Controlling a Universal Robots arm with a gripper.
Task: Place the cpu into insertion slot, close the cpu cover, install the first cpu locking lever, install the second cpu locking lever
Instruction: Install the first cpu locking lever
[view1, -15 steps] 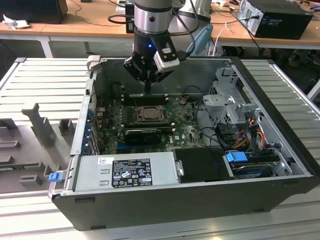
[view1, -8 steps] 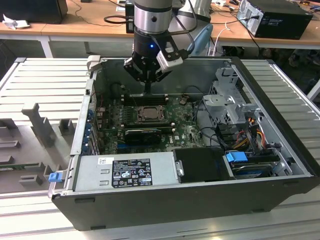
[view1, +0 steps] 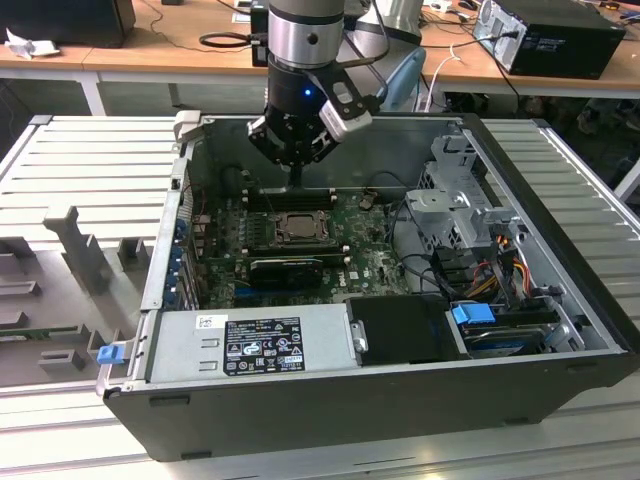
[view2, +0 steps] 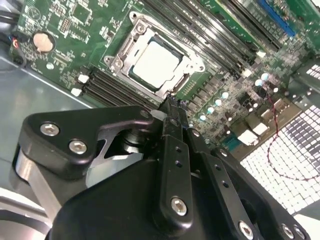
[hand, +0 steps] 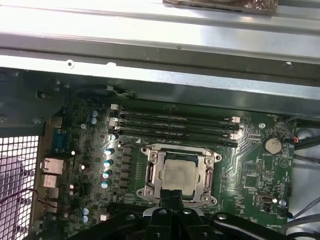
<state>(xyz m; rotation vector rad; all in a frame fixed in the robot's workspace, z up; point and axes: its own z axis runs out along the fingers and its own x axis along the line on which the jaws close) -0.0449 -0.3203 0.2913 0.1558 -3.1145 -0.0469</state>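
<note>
- Table (view1: 90, 160) — ribbed grey top at the exterior view's left, carrying the open case (view1: 300, 400), which lies on its side.
- Memory slots (view1: 290, 198) — black, with their long axis running across the exterior view, just behind the socket.
- Gripper (view1: 297, 183) — hangs straight down inside the case, its tip over the slots at the socket's far edge. The fingers are pressed together with nothing between them; the second wrist view shows this most plainly.
- Cpu (view1: 297, 228) — seated flat in the socket, pale top up. From the gripper it lies just below and toward the near side of the case, close but untouched.
- Cover (view2: 122, 50) — lies down flat around the cpu, which shows through its square opening. I cannot tell whether either lever is latched.
- Drive cage (view1: 450, 205) — at the exterior view's right, well apart from the work.
- Views compared — the exterior view gives the gripper's height above the board. Both wrist views give the cover's frame, and the coin cell (hand: 272, 145) beside the socket.
</note>
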